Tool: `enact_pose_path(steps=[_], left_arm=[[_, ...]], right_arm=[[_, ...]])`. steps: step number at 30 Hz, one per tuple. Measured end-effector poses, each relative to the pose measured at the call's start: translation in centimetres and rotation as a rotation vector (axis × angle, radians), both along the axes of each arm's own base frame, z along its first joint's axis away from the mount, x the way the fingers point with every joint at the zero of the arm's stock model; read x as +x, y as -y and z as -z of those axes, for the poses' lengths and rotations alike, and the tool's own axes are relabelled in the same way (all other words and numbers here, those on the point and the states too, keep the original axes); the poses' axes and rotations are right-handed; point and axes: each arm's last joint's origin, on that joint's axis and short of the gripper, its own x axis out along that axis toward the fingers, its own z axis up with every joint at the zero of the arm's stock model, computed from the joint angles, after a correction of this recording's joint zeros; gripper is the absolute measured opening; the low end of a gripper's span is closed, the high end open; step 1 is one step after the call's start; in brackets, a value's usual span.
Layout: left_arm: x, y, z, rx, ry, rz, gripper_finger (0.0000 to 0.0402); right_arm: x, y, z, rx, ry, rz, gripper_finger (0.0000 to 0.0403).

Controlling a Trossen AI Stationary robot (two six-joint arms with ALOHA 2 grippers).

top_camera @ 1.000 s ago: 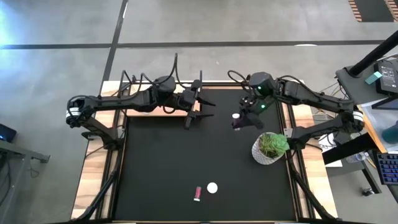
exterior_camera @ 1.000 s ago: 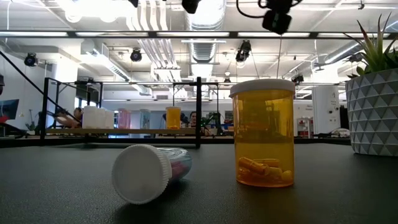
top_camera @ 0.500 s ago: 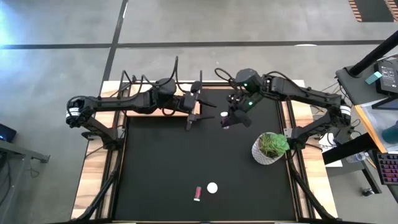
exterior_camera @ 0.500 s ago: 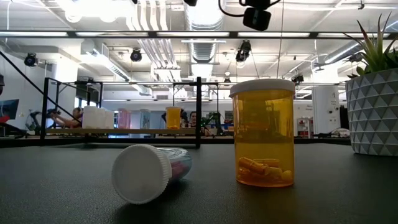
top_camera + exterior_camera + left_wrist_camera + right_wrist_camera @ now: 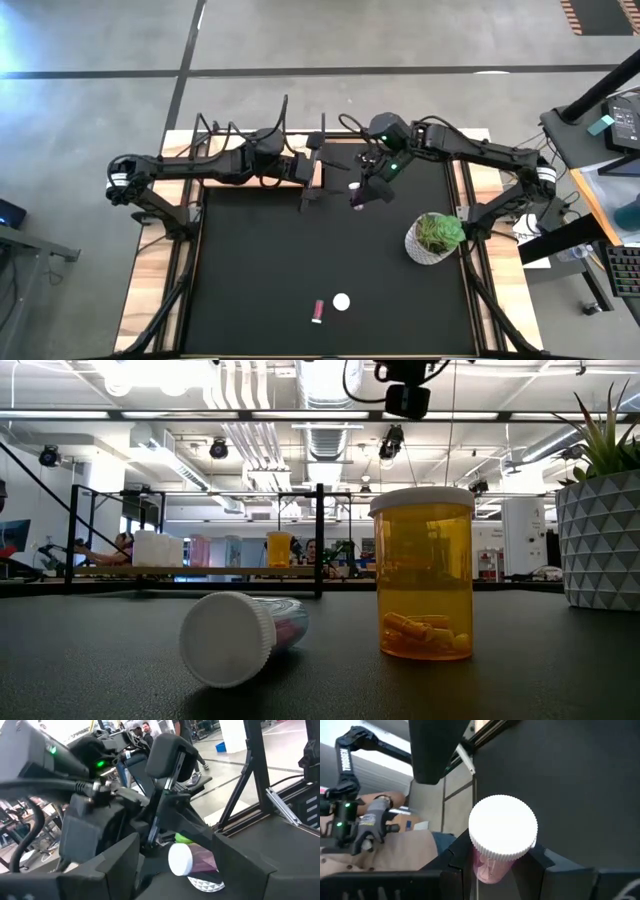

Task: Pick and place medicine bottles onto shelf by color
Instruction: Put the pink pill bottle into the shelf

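My right gripper is shut on a pink bottle with a white cap above the far middle of the black mat. It also shows at the top of the low view. My left gripper is open and empty, just left of it, over the near edge of the light-wood shelf; in its wrist view the held bottle shows beyond its fingers. An orange bottle stands upright and a second pink bottle lies on its side near the mat's front edge. My right gripper pinches the pink bottle's body just below the cap, between its two fingers. The bottle is lifted clear of the mat and tilted, its cap toward the table's far side.
A white patterned pot with a green plant stands on the mat's right side. A white bottle and an orange bottle stand on the shelf, whose dark post rises at its right end.
My right gripper has carried the pink bottle toward the table's left edge, closer to my left gripper and the shelf, keeping it clear of the mat.
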Motion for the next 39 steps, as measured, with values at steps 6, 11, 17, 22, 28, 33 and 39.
enact_pose_path(steps=[6, 11, 17, 22, 28, 33, 39], left_arm=[[0.3, 0.0, 0.9, -0.007, -0.042, 0.002, 0.0234], [0.9, 0.1, 1.9, -0.017, -0.094, 0.021, 0.0234], [1.2, 0.2, 2.0, -0.012, -0.091, 0.027, 0.0234], [1.2, 0.3, 1.9, 0.02, -0.069, 0.032, 0.0234], [1.2, 0.5, 1.9, 0.014, -0.069, 0.035, 0.0234], [1.0, 0.5, 1.8, 0.015, -0.078, -0.01, 0.0234], [0.4, 0.3, 1.1, 0.028, -0.064, -0.155, 0.0234]], right_arm=[[0.7, 0.1, 0.6, 0.043, 0.001, -0.043, 0.0098], [1.5, 0.1, 0.7, 0.09, 0.024, -0.066, 0.0098], [1.7, 0.1, 0.7, 0.094, 0.032, -0.073, 0.0098], [1.9, -0.5, 0.7, 0.088, 0.038, -0.087, 0.0098], [1.6, -0.9, 0.2, 0.053, 0.057, -0.073, 0.0098], [0.5, -0.7, -1.0, -0.024, 0.097, -0.004, 0.0098], [-1.8, -0.8, -3.4, -0.174, 0.183, 0.129, 0.0098]])
